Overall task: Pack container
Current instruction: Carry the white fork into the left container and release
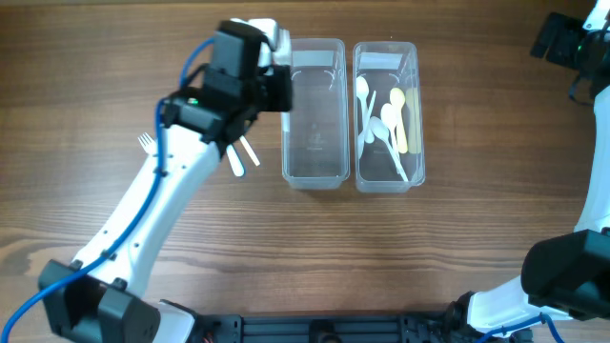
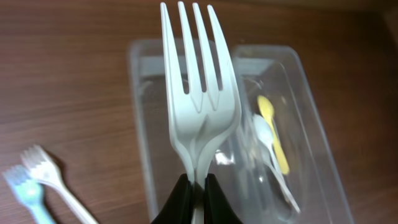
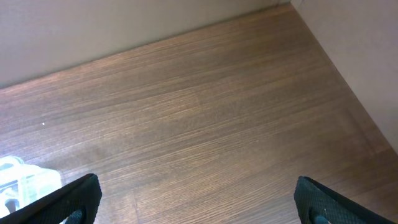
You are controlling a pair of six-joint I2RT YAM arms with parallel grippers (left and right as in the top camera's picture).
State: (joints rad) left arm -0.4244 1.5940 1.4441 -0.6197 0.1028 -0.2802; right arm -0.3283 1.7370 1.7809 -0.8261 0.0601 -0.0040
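Note:
My left gripper [image 2: 198, 186] is shut on a white plastic fork [image 2: 198, 99], tines up, held over the left clear container [image 1: 314, 114], which looks empty. The left arm's wrist [image 1: 250, 67] sits at that container's left edge. The right clear container [image 1: 386, 119] holds several white and yellow spoons [image 1: 391, 119]; they also show in the left wrist view [image 2: 270, 137]. More forks [image 1: 238, 157] lie on the table left of the containers; a white fork [image 2: 46, 177] and a blue fork [image 2: 25, 193] appear in the left wrist view. My right gripper [image 3: 196, 199] is open and empty at the far right.
Another fork's tines [image 1: 145, 141] peek out beside the left arm. The wooden table [image 1: 477, 238] stretches right of the containers. A container corner [image 3: 25, 180] shows in the right wrist view.

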